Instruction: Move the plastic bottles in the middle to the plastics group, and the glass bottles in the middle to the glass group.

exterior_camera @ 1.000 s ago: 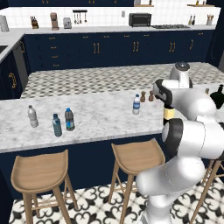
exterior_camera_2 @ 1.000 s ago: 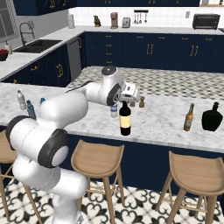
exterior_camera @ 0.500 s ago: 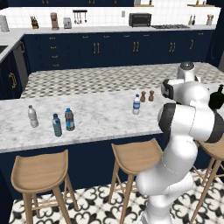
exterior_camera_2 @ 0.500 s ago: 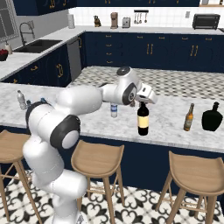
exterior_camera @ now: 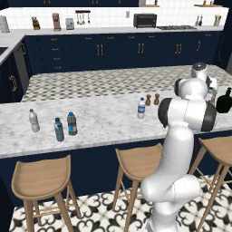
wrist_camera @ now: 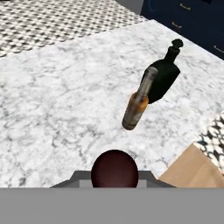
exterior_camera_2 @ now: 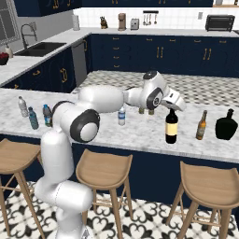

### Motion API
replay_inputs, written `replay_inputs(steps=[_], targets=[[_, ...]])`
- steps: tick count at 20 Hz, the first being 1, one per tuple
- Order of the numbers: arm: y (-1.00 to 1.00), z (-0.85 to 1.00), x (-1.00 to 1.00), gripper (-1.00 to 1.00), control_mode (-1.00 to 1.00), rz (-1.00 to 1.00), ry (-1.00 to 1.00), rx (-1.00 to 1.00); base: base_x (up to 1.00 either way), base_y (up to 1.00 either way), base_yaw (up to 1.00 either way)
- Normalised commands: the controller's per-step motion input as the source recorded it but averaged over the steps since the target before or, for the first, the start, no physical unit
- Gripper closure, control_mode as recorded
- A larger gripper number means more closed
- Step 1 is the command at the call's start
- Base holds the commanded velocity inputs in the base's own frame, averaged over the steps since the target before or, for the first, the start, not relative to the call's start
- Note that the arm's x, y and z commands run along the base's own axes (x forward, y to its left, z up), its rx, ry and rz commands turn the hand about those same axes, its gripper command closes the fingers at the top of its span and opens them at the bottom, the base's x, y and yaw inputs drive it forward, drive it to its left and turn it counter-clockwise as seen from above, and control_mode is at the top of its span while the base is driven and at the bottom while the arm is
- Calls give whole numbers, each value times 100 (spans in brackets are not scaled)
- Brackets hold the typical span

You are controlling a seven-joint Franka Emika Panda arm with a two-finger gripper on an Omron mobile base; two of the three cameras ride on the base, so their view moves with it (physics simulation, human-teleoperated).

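1. Left base view: on the marble bench (exterior_camera: pixel 104 122) three small bottles stand at the left: a clear white-labelled bottle (exterior_camera: pixel 33 120), a teal bottle (exterior_camera: pixel 59 130) and, just beside it, a dark grey bottle (exterior_camera: pixel 72 124). A pale clear bottle (exterior_camera: pixel 141 108) stands near the middle, close to two brown shakers (exterior_camera: pixel 152 99). The black jug (exterior_camera: pixel 224 101) shows at the right edge, past the arm.

2. Right base view: the tool (exterior_camera_2: pixel 173 102) is pinched on the neck top of the wine bottle (exterior_camera_2: pixel 171 127), which stands upright at the bench's near edge. The amber bottle (exterior_camera_2: pixel 201 125) is near on its right, with the black jug (exterior_camera_2: pixel 226 125) beyond.

3. Hand view: the wine bottle's reddish top (wrist_camera: pixel 114 169) sits at the bottom; the amber bottle (wrist_camera: pixel 138 101) and black jug (wrist_camera: pixel 162 78) lie ahead.
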Motion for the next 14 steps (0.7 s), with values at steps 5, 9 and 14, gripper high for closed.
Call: replay_inputs(steps=[5, 9, 14], targets=[[-68, -10, 30, 100, -100, -8, -2, 12, 0, 0, 0], [-64, -14, 27, 100, -100, -5, -4, 15, 0, 0, 0], [-34, -11, 27, 100, -100, -2, -9, 4, 0, 0, 0]])
